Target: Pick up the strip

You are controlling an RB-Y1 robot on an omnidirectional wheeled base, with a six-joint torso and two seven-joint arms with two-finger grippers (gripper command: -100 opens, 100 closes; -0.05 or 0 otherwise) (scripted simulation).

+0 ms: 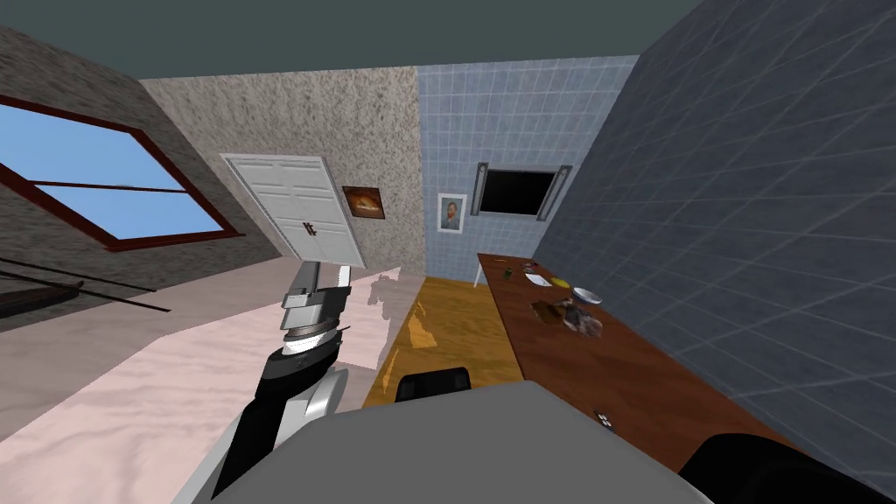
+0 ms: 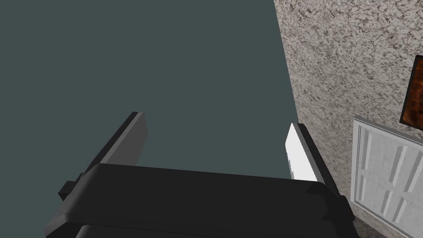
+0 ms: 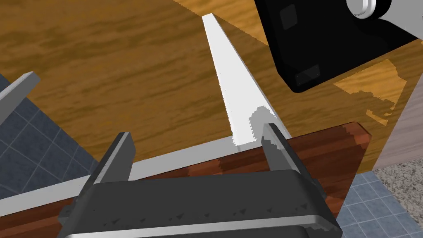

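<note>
Fingers of the right gripper (image 3: 196,132) stand apart, released, with nothing between them. Past them runs the edge of a long reddish-brown wooden table (image 3: 314,148), trimmed by a white rail (image 3: 177,157) that meets a white tapered leg (image 3: 231,82), with glossy orange-brown wooden floor (image 3: 103,62) behind.

In the head view that table lies along the dark blue-grey tiled wall (image 1: 770,219) on my right. A small dark rectangular strip with pale spots (image 1: 604,418) lies flat on its near stretch, close to the floor-side edge and well apart from the rest. It is too small to read in detail. Farther along the table sit a brown heap of clutter (image 1: 577,319), a pale grey bowl (image 1: 587,296) and a white plate (image 1: 537,279).

The left gripper (image 1: 324,273) is raised on my left, above the pale pink floor (image 1: 175,394), its fingers likewise spread and empty.
</note>
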